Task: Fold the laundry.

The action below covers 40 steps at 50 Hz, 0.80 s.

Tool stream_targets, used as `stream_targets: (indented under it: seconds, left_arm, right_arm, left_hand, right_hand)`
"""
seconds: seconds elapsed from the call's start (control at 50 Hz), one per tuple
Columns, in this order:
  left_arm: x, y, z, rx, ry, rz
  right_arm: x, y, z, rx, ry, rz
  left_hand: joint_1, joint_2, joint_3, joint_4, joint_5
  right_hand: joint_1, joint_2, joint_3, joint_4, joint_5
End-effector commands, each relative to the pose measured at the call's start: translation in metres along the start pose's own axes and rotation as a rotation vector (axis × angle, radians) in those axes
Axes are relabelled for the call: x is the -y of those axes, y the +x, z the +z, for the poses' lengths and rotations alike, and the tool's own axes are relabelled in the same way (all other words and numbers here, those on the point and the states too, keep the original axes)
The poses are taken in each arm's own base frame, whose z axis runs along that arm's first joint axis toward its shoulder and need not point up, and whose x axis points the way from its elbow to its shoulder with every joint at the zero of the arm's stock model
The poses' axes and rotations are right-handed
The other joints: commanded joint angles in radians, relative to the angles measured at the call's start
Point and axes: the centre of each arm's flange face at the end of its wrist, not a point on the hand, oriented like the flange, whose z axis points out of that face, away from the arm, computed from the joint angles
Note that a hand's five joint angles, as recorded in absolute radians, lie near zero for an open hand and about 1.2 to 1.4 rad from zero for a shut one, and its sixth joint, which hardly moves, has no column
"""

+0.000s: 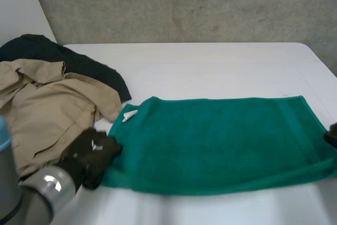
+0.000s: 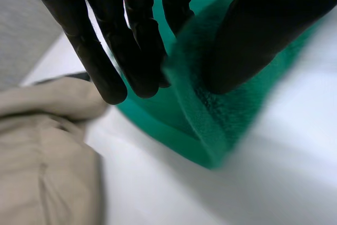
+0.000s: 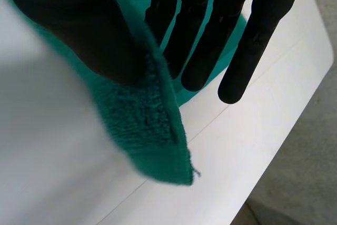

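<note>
— Left hand [image 1: 93,154], nearest us: is it pinching a corner of the green towel [image 1: 221,140]?
— Yes, thumb against fingers [image 2: 87,51]. Right hand [image 3: 79,25] pinches the opposite near corner. Towel lies spread on the tabletop [image 1: 210,67]; beige shirt [image 1: 47,109], then dark garment [image 1: 100,75], farther left.

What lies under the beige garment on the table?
A dark garment pokes out from beneath the beige garment, both on the white table. How far it reaches underneath is covered.
</note>
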Motion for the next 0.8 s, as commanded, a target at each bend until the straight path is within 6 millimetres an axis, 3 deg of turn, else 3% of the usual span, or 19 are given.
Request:
stream_targets:
  seconds: [0.02, 0.08, 0.14, 0.22, 0.24, 0.4, 0.42, 0.44, 0.46, 0.48, 0.5, 0.54, 0.64, 0.74, 0.78, 0.8]
  left_arm:
    - [0.013, -0.027, 0.059, 0.178, 0.106, 0.01]
    - [0.019, -0.036, 0.082, 0.227, 0.139, 0.01]
    - [0.026, -0.044, 0.105, 0.25, 0.174, 0.009]
    - [0.033, -0.053, 0.131, 0.279, 0.206, -0.001]
    - [0.034, -0.058, 0.146, 0.298, 0.212, -0.004]
    - [0.037, -0.06, 0.188, 0.352, 0.217, -0.001]
    - [0.038, -0.062, 0.192, 0.362, 0.222, -0.003]
    - [0.04, -0.067, 0.199, 0.386, 0.226, -0.01]
    - [0.041, -0.068, 0.202, 0.4, 0.225, -0.011]
    - [0.043, -0.069, 0.203, 0.421, 0.224, -0.015]
    - [0.048, -0.066, 0.204, 0.432, 0.23, -0.019]
    - [0.053, -0.06, 0.203, 0.437, 0.241, -0.023]
    - [0.074, -0.056, 0.19, 0.433, 0.303, -0.02]
    - [0.089, -0.061, 0.161, 0.434, 0.338, -0.042]
    - [0.09, -0.062, 0.154, 0.43, 0.344, -0.053]
    - [0.09, -0.062, 0.151, 0.428, 0.344, -0.059]
  right_arm:
    - [0.014, 0.006, 0.039, -0.093, 0.062, -0.035]
    - [0.019, 0.013, 0.05, -0.151, 0.082, -0.039]
    - [0.028, 0.02, 0.074, -0.214, 0.131, -0.047]
    - [0.05, 0.026, 0.094, -0.287, 0.227, -0.061]
    - [0.057, 0.031, 0.102, -0.319, 0.26, -0.06]
    - [0.071, 0.033, 0.156, -0.364, 0.333, -0.078]
    - [0.071, 0.032, 0.161, -0.365, 0.334, -0.08]
    - [0.07, 0.029, 0.172, -0.359, 0.328, -0.083]
    - [0.069, 0.028, 0.177, -0.357, 0.327, -0.081]
    - [0.07, 0.027, 0.18, -0.359, 0.328, -0.082]
    - [0.072, 0.03, 0.185, -0.375, 0.332, -0.076]
    - [0.078, 0.039, 0.181, -0.411, 0.334, -0.057]
    - [0.079, 0.057, 0.158, -0.461, 0.309, 0.099]
    - [0.08, 0.055, 0.102, -0.339, 0.333, 0.239]
    - [0.073, 0.055, 0.09, -0.291, 0.322, 0.262]
    - [0.059, 0.057, 0.083, -0.25, 0.295, 0.292]
  left_hand:
    - [0.237, 0.196, 0.199, 0.194, 0.245]
    - [0.237, 0.196, 0.199, 0.194, 0.245]
    - [0.237, 0.196, 0.199, 0.194, 0.245]
    - [0.237, 0.196, 0.199, 0.194, 0.245]
    - [0.237, 0.196, 0.199, 0.194, 0.245]
    - [0.237, 0.196, 0.199, 0.194, 0.245]
    - [0.237, 0.196, 0.199, 0.194, 0.245]
    - [0.037, -0.004, -0.001, -0.006, 0.045]
    - [-0.558, -0.599, -0.596, -0.601, -0.55]
    - [-0.985, -1.026, -1.023, -1.028, -0.977]
    - [-0.822, -0.863, -0.86, -0.865, -0.814]
    - [-0.985, -1.026, -1.023, -1.028, -0.977]
    - [-0.985, -1.026, -1.023, -1.028, -0.977]
    - [-0.985, -1.026, -1.023, -1.028, -0.977]
    - [-0.985, -1.026, -1.023, -1.028, -0.977]
    - [-0.985, -1.026, -1.023, -1.028, -0.977]
  right_hand:
    - [0.271, 0.221, 0.209, 0.2, 0.242]
    - [0.271, 0.221, 0.209, 0.2, 0.242]
    - [0.271, 0.221, 0.209, 0.2, 0.242]
    - [0.271, 0.221, 0.209, 0.2, 0.242]
    - [0.271, 0.221, 0.209, 0.2, 0.242]
    - [0.271, 0.221, 0.209, 0.2, 0.242]
    - [0.04, -0.011, -0.022, -0.031, 0.01]
    - [-0.95, -1.001, -1.012, -1.022, -0.98]
    - [-0.95, -1.001, -1.012, -1.022, -0.98]
    - [-0.95, -1.001, -1.012, -1.022, -0.98]
    - [-0.95, -1.001, -1.012, -1.022, -0.98]
    - [-0.95, -1.001, -1.012, -1.022, -0.98]
    - [-0.95, -1.001, -1.012, -1.022, -0.98]
    - [-0.95, -1.001, -1.012, -1.022, -0.98]
    - [-0.95, -1.001, -1.012, -1.022, -0.98]
    - [-0.95, -1.001, -1.012, -1.022, -0.98]
